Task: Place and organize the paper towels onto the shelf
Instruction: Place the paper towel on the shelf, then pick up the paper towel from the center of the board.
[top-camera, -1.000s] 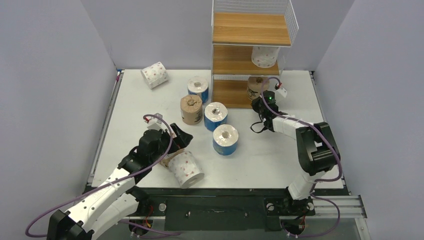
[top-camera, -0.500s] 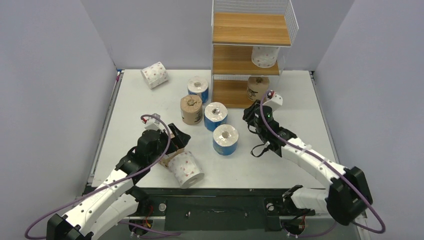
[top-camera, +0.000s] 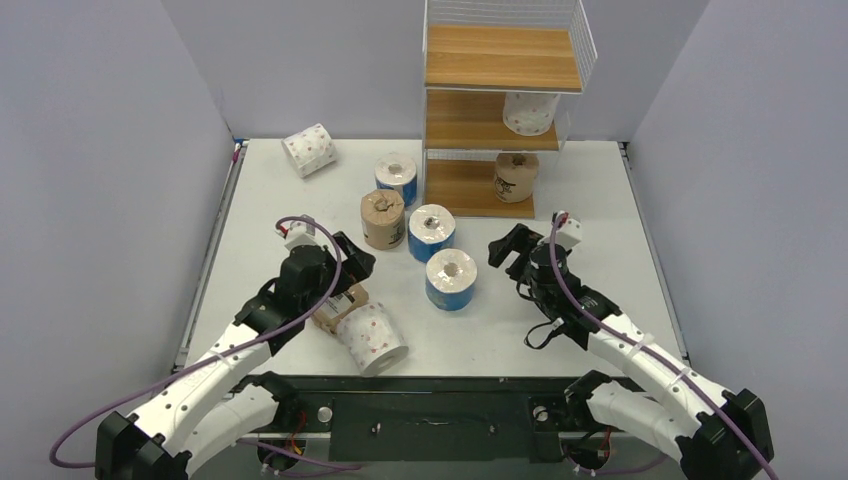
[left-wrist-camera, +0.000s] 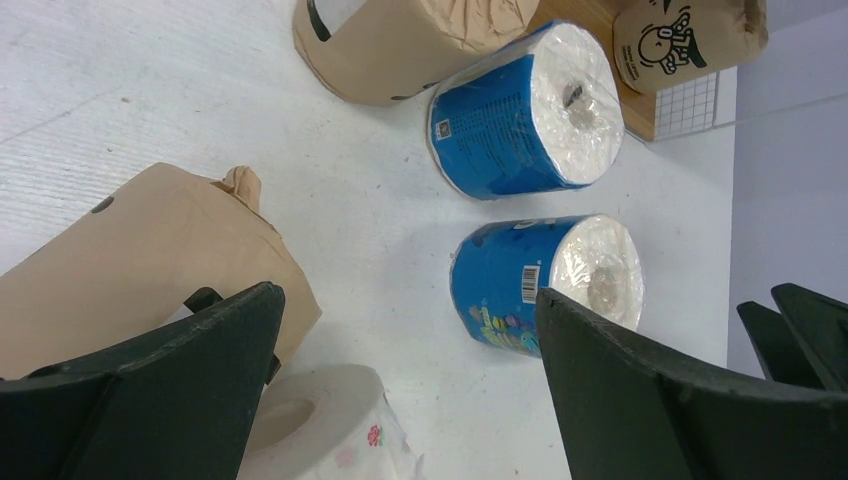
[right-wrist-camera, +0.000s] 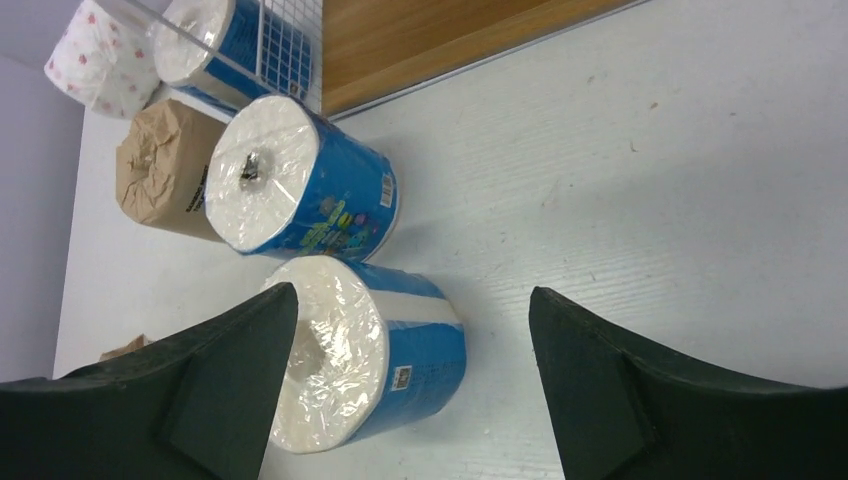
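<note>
The shelf (top-camera: 500, 100) stands at the back, with a pink-dotted white roll (top-camera: 529, 112) on its middle board and a brown roll (top-camera: 516, 176) on its bottom board. My right gripper (top-camera: 512, 248) is open and empty, apart from the shelf, beside the nearest blue roll (top-camera: 451, 278). In the right wrist view that blue roll (right-wrist-camera: 420, 355) stands by the left finger, untouched by the gripper (right-wrist-camera: 412, 295). My left gripper (top-camera: 352, 262) hangs open over a lying brown roll (left-wrist-camera: 130, 260) and a dotted white roll (left-wrist-camera: 320, 430), holding nothing.
Two more blue rolls (top-camera: 432, 231) (top-camera: 396, 178) and an upright brown roll (top-camera: 382, 218) cluster mid-table. Another dotted white roll (top-camera: 308, 150) lies at the far left. The shelf's top board (top-camera: 500, 55) holds nothing. Grey walls close in both sides.
My right gripper opened, left the brown roll on the bottom board and drew back toward the near side. The left gripper shifted slightly away from me.
</note>
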